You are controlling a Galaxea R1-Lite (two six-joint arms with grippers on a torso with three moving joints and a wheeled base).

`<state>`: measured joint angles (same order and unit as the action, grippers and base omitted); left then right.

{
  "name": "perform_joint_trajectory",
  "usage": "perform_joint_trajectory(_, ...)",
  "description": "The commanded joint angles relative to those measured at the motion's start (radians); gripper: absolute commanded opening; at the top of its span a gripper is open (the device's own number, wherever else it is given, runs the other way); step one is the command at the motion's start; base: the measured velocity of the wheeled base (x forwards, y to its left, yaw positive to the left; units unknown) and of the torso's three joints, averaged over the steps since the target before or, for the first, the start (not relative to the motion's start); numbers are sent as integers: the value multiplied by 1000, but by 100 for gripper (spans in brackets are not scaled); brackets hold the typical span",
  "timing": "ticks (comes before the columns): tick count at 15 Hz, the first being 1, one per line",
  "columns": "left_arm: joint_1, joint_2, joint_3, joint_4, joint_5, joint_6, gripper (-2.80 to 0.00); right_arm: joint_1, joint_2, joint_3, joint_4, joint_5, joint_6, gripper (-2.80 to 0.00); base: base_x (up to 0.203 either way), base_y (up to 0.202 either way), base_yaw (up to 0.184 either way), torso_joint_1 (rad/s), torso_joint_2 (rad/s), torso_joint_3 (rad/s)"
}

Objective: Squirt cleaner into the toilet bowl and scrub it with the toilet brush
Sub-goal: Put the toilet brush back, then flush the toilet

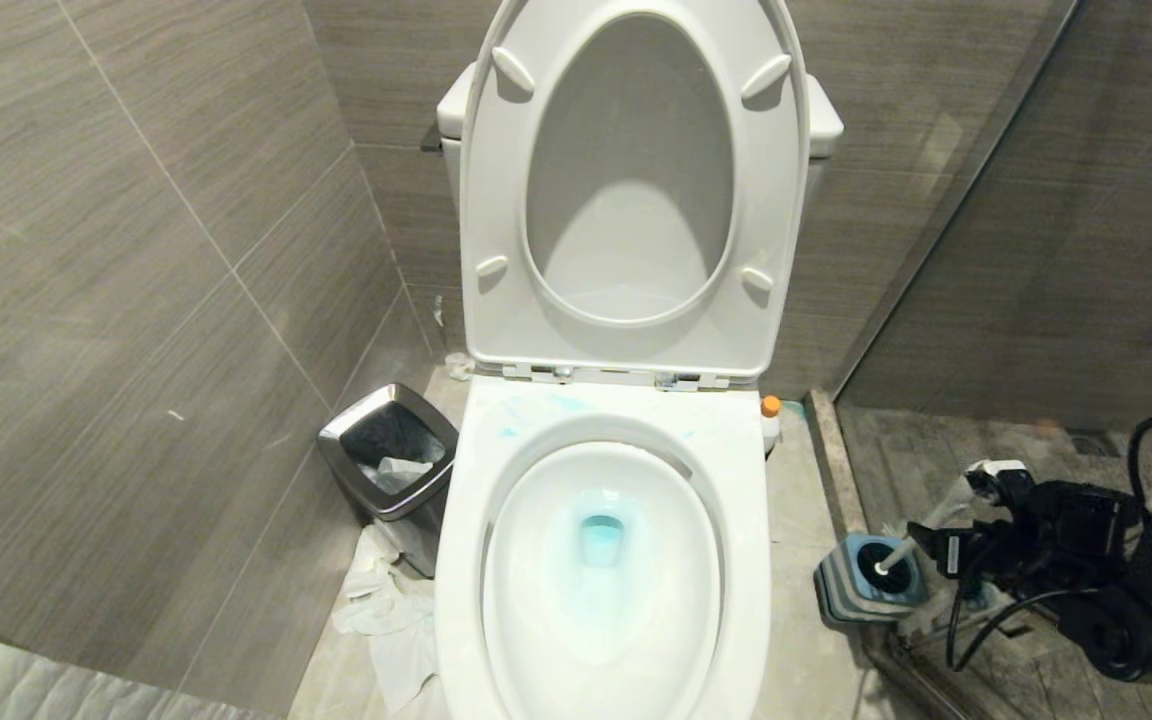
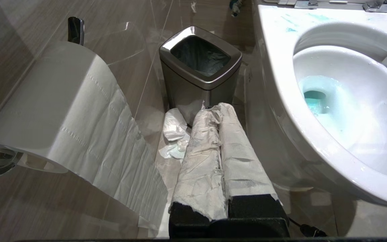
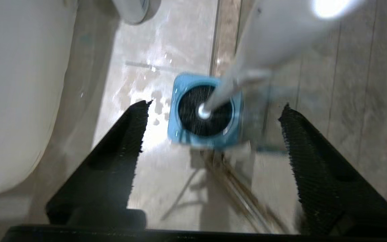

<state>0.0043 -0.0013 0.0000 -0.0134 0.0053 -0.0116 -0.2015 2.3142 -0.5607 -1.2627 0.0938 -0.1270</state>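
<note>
From the head view, the toilet bowl (image 1: 604, 560) sits in the middle with its seat and lid up. Blue cleaner (image 1: 601, 540) pools in the water at the bottom. A small bottle (image 1: 770, 420) with an orange cap stands on the floor just right of the bowl, at the far end. The toilet brush (image 1: 898, 553) stands in its blue holder (image 1: 861, 585) on the floor to the right. The right gripper (image 1: 946, 545) is right beside the brush handle. A bin (image 1: 391, 465) is on the left.

From the left wrist view, the left gripper (image 2: 218, 141) is wrapped in paper and closed tight with nothing in it. It hangs near the bin (image 2: 200, 70), left of the bowl (image 2: 348, 111).

From the right wrist view, the right gripper (image 3: 210, 134) is spread wide and has hold of nothing. The holder (image 3: 204, 111) is between the two fingers (image 3: 126, 148), lower down, and the brush (image 3: 233, 84) leans up out of it.

The brush looks light and stiff. Its smooth handle may be slippery, so grab it high up, away from the wet head.
</note>
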Motion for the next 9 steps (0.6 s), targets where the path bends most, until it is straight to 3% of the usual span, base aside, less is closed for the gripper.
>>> perform_joint_trajectory(1, 2, 1, 8, 0, 1, -1, -280, 0, -123, 65, 18, 1, -5, 0, 0, 0, 0, 0, 0, 0)
perform_joint_trajectory(9, 0, 1, 8, 0, 1, -1, -280, 8, -795, 330, 281, -5, -55, 0, 0, 0, 0, 0, 0, 0)
